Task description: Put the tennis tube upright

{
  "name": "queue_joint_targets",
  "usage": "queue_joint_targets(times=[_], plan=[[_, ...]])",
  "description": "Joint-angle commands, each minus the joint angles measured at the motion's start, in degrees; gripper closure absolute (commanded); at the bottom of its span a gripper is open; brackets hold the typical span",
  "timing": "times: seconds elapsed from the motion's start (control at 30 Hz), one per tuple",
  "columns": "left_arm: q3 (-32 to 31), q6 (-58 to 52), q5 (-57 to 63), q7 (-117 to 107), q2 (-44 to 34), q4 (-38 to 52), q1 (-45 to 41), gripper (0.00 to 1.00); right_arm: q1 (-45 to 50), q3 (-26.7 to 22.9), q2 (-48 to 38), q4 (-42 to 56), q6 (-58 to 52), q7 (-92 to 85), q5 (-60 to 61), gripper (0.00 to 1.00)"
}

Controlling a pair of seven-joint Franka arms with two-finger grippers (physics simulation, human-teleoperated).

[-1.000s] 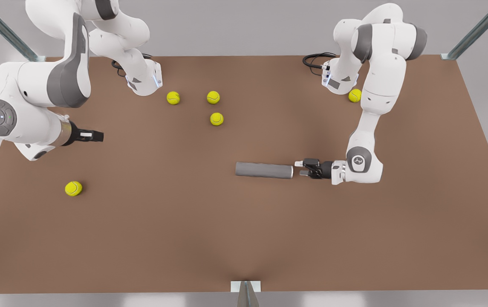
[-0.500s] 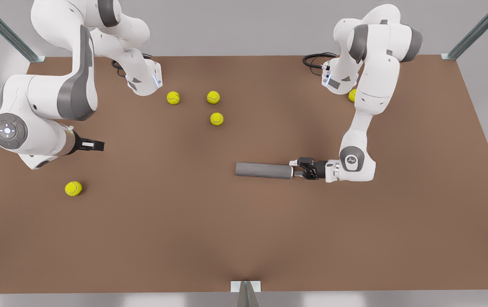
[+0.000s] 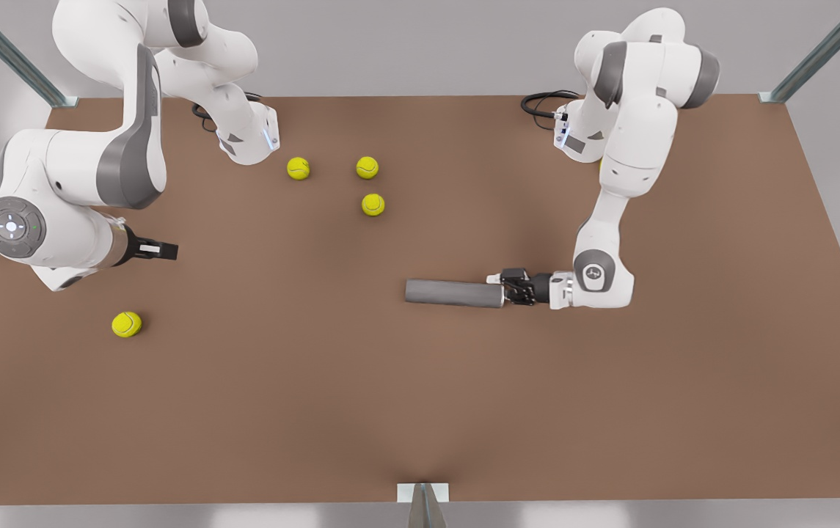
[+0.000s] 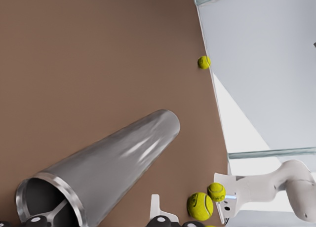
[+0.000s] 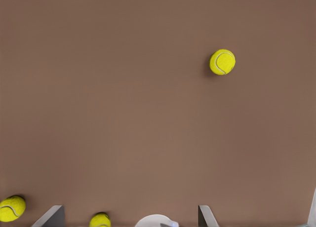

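Tube (image 3: 454, 292) lies flat mid-table, not yet upright. Left gripper (image 3: 502, 287) is at its open rim (image 4: 47, 195), fingers spread, one finger inside the mouth, nothing clamped. Right gripper (image 3: 163, 251) waits open, well apart. Grasp and tilt remain.

No readable text, labels, brand names or numbers anywhere. Tennis tube (image 3: 453, 292) surface plain grey, no print. Tennis balls (image 3: 373, 204) show seam lines only, no logo. Arm joint caps carry small round markings, too small to read as letters or digits. Table (image 3: 420, 411) unmarked.
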Motion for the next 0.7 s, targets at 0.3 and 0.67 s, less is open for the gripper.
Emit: queue_joint_targets(times=[0.3, 0.67], plan=[[0.04, -0.46, -0.55, -3.41, -2.41, -0.02, -0.10, 0.36, 0.09, 0.04, 0.11, -0.06, -0.05, 0.56, 0.00, 0.00], [0.04, 0.33, -0.37, -9.30, -5.13, 0.16, -1.68, 0.58, 0.09, 0.04, 0.11, -0.15, -0.14, 0.56, 0.00, 0.00]])
